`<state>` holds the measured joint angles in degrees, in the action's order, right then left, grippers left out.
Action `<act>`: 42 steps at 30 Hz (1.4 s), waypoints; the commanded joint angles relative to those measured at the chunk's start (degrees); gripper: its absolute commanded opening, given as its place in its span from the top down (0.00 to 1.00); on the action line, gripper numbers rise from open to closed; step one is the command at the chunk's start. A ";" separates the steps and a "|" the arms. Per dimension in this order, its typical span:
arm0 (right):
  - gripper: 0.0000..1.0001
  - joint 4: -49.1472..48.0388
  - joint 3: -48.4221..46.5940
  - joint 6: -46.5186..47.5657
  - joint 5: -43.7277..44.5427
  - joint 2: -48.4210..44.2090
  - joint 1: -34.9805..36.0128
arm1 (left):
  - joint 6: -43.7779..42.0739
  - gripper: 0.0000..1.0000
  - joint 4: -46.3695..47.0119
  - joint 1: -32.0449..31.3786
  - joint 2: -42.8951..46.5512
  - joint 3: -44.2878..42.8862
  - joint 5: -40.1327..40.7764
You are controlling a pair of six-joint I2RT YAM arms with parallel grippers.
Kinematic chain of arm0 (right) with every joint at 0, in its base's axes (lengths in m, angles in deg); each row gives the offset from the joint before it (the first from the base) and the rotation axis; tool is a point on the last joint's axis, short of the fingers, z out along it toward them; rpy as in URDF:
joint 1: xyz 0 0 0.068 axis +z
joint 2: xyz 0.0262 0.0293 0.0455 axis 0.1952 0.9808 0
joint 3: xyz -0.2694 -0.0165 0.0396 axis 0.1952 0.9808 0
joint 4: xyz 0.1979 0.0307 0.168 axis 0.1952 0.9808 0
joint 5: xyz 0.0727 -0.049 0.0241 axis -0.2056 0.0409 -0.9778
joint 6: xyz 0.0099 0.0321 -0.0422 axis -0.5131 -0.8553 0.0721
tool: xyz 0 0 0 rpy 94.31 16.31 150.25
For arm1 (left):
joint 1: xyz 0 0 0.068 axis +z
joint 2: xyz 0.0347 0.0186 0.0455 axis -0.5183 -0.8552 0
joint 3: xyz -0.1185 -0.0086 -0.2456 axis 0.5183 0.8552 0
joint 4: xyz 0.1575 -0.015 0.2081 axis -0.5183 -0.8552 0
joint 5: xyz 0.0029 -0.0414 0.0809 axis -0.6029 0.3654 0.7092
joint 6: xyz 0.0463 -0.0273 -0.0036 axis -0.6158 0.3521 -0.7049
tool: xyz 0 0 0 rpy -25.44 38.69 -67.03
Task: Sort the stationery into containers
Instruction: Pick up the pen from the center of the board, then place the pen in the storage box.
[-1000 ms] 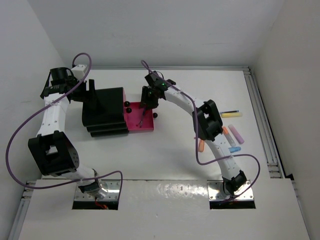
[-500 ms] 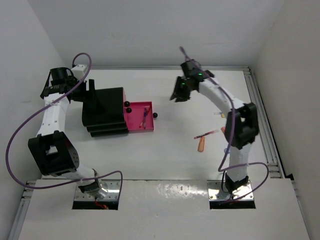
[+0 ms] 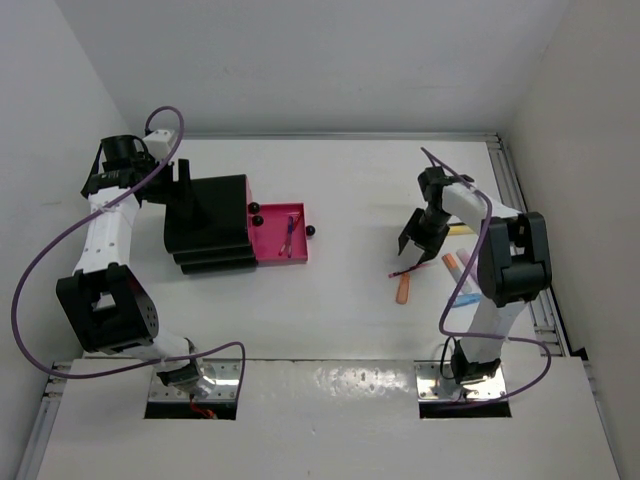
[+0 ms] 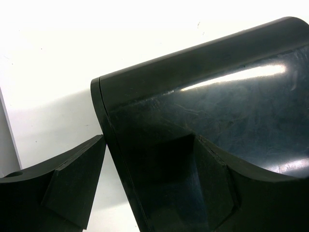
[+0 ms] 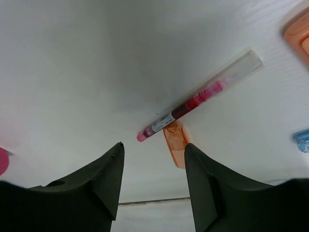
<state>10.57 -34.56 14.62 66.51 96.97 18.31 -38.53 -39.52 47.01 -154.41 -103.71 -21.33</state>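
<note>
Right tool [image 5: 153, 145] spread, empty, now off the pink drawer [image 3: 272, 252], over the red pen [image 5: 193, 104] near the worktop's [image 3: 340, 180] right edge | left tool [image 4: 149, 140] spread astride the black box's [image 3: 210, 225] rear wall, unmoved | white worktop, white walls | drawer open, 2 slim pens [image 3: 290, 235] inside

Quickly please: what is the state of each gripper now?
Left gripper: open wide, astride the black box's edge.
Right gripper: open, empty, above the red pen.

White arm links [image 3: 105, 225], black joints [image 3: 105, 310], purple cables [image 3: 22, 280], black hands [image 5: 153, 150]
</note>
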 commanded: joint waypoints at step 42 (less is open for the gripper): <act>1.00 -33.97 -26.27 10.90 1.35 8.83 27.58 | -1.48 0.21 -4.34 -0.50 -0.82 1.32 1.75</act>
<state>-18.29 -60.41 25.37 62.88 105.67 45.74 -38.69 -39.76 46.95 -153.77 -103.19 -21.07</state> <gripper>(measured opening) 0.027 0.789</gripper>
